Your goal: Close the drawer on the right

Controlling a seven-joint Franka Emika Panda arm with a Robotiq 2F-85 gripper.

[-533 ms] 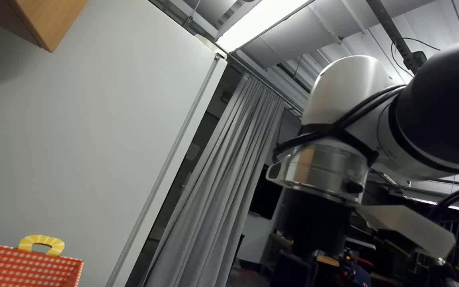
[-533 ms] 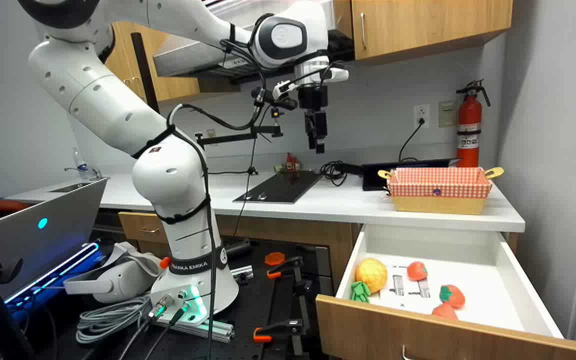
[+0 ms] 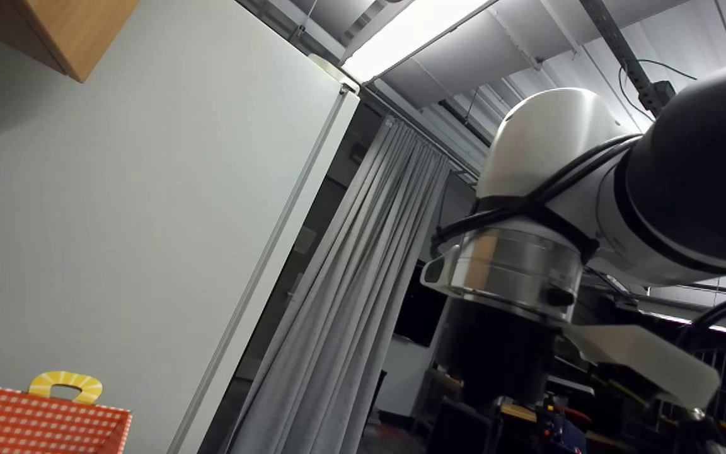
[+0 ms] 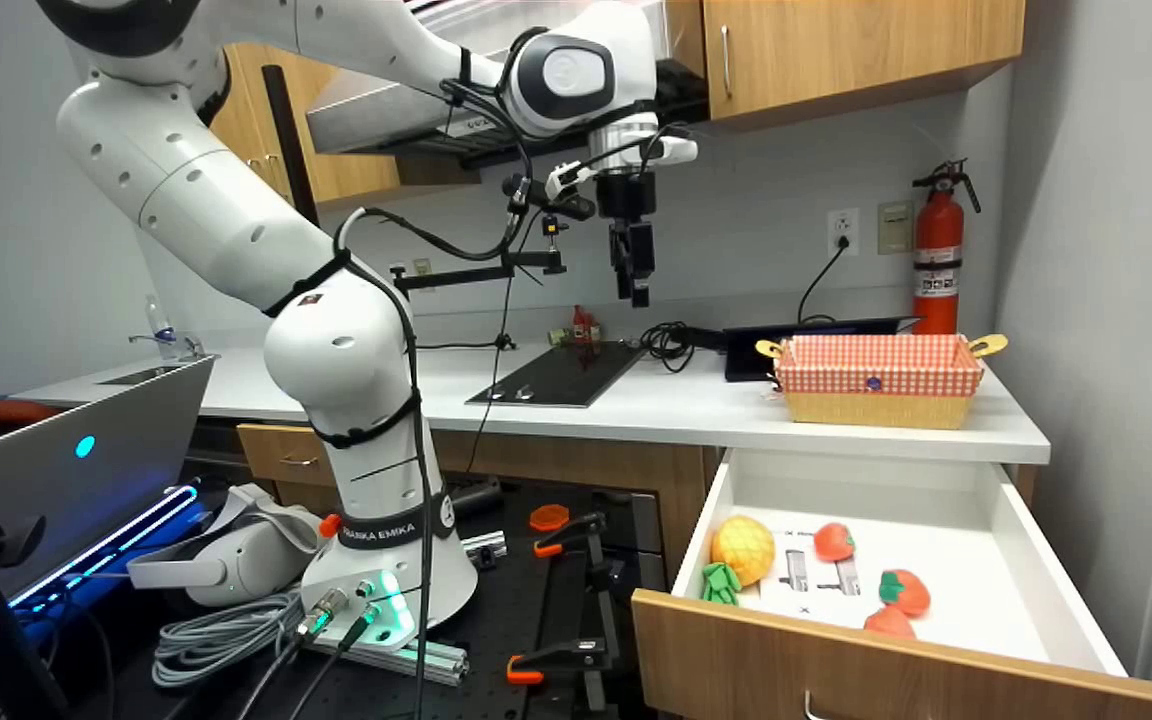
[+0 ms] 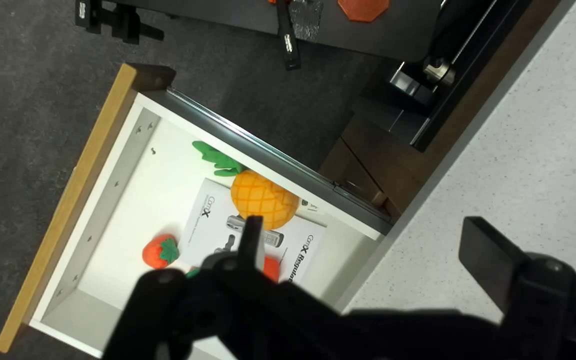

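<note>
The drawer on the right [image 4: 736,665] is pulled far out below the counter, with a wooden front and white inside. Its handle [image 4: 812,708] is cut by the bottom edge of that exterior view. In the wrist view the drawer [image 5: 70,210] runs out from under the counter edge. A toy pineapple [image 5: 263,197], several red toy fruits [image 5: 154,252] and a leaflet [image 5: 298,245] lie in it. My gripper [image 4: 633,297] points down, high above the counter, behind and left of the drawer. In the wrist view the gripper [image 5: 363,222] is open, nothing between its fingers [image 5: 488,260].
A checkered basket [image 4: 876,395] stands on the white counter [image 4: 696,412] above the drawer. A fire extinguisher [image 4: 938,255] and a dark laptop-like object [image 4: 816,335] are behind it. Clamps [image 4: 576,655] sit left of the drawer. A wall [image 4: 1096,400] stands close on the right.
</note>
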